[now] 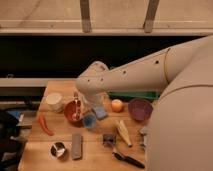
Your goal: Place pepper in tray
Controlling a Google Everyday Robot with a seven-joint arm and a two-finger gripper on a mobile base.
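Note:
The pepper [45, 125], slim and red-orange, lies on the wooden table near its left edge. Only a strip of the green tray [134, 95] shows at the back of the table; my white arm covers the rest. That arm reaches in from the right, and my gripper [92, 102] hangs under its end, over the right edge of the red bowl [74, 111]. The gripper stands open and holds nothing. It is well to the right of the pepper and farther back.
A white cup [54, 101] sits at the back left. Right of the red bowl are a blue cup [90, 120], an orange fruit [117, 105] and a purple bowl [140, 109]. Pale strips [122, 132], a metal cup [58, 149], a grey block [76, 146] and a black-handled tool [127, 159] lie in front.

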